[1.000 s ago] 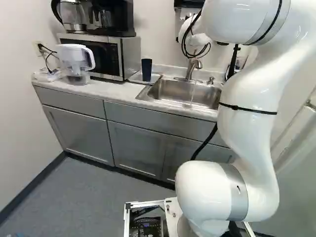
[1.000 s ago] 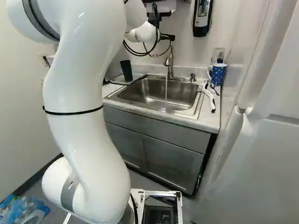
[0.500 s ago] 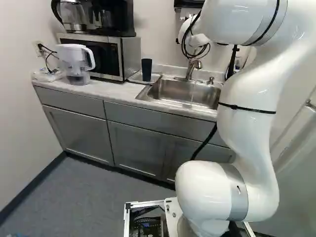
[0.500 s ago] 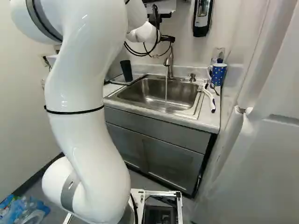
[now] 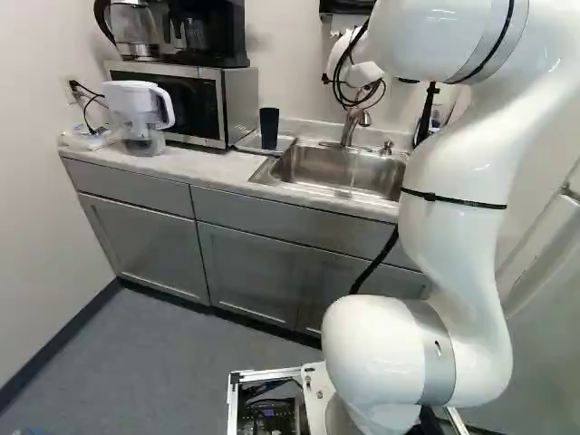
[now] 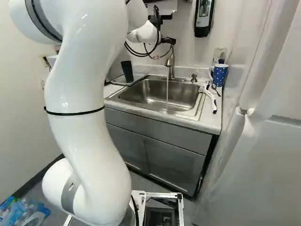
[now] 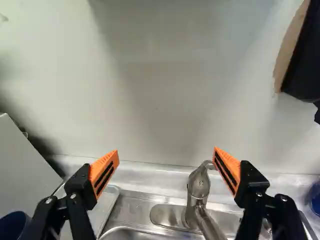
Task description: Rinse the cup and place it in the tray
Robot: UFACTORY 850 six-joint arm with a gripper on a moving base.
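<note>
In the right base view my gripper (image 6: 168, 41) is above the faucet (image 6: 171, 63), beside the wall. Seen from the wrist, the gripper (image 7: 166, 162) stands open, nothing held, with the faucet (image 7: 198, 192) ahead, nearer one orange pad (image 7: 228, 169). Water runs from the spout into the sink (image 6: 153, 96). A dark cup (image 5: 269, 128) stands upright at the tray (image 5: 245, 141), left of the sink; part of it (image 7: 14, 225) shows beyond one finger in the wrist view. A blue dotted mug (image 6: 220, 75) stands right of the sink.
A microwave (image 5: 195, 104) with a coffee maker (image 5: 207, 34) on top and a white pitcher (image 5: 138, 118) stand left of the sink. A soap dispenser (image 6: 203, 18) hangs on the wall. A white-handled brush (image 6: 210, 99) lies right of the sink.
The wrist end of my arm has dipped slightly, bringing the gripper a little lower over the faucet. The base, the cup and the mug have stayed where they were.
</note>
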